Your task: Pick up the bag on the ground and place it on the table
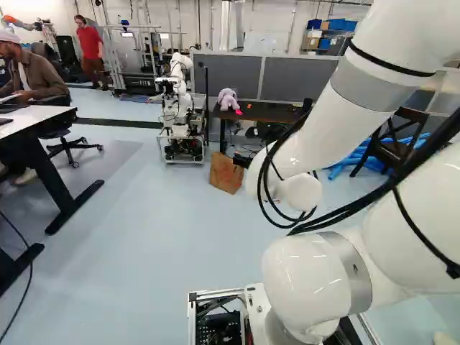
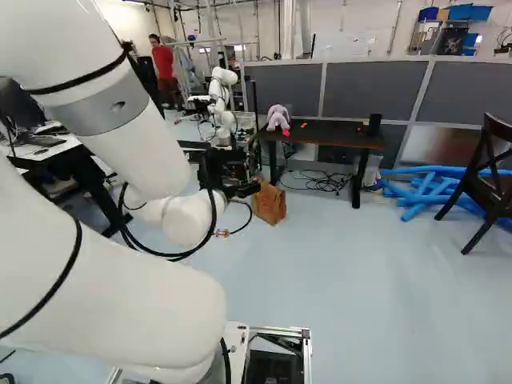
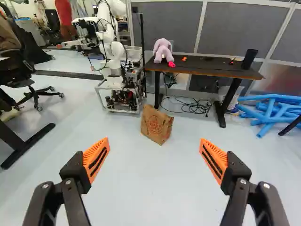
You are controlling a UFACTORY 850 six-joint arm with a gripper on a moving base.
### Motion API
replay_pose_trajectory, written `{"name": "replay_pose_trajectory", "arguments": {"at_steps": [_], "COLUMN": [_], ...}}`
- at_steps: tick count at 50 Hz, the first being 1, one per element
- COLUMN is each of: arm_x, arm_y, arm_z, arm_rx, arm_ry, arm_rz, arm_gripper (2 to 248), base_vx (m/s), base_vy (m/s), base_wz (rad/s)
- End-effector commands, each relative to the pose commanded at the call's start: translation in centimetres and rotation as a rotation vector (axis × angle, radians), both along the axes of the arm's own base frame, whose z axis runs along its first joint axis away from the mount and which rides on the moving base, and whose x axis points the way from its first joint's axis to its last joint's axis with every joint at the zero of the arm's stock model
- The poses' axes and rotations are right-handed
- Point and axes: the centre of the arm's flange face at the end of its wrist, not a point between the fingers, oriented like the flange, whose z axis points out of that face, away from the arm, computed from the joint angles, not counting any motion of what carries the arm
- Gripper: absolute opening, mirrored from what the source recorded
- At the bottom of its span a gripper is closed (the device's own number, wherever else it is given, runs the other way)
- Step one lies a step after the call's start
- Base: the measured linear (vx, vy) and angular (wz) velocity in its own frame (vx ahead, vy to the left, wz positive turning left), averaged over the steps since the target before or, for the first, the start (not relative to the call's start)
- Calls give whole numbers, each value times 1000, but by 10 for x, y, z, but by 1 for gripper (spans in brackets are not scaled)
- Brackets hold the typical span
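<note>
Our fingers wide apart, the bag on the floor

Nearest to us, our white arm rises right of the middle in the left base view, black cables looped along it. In the wrist view we see the orange pads of our fingers standing well apart, with nothing gripped between them. Ahead of them, beyond the tips, we have the brown paper bag, resting on the pale floor with print on its side. It is near one leg of the dark tabletop and close to the wheeled frame of another robot, which stands beside that table. Under the tabletop we see a tangle of thin cords on the floor. At the right of the right base view, a dark wooden chair stands near a heap of blue tubes. On the tabletop sit a purple plush toy with a bright pink piece, a small orange thing and a black cylinder. Behind it all run grey partition panels
</note>
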Motion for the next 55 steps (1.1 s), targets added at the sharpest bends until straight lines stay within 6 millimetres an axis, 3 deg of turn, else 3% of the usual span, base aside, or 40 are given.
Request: {"name": "replay_pose_trajectory", "arguments": {"at_steps": [24,55], "arm_x": [0,0], "arm_y": [0,0], "arm_z": [0,0], "arm_rx": [0,0], "arm_ry": [0,0], "arm_rz": [0,0], "arm_gripper": [247,247], "base_vx": [105,170], "base_vy": [-6,-58], "base_wz": [-3,-5]}}
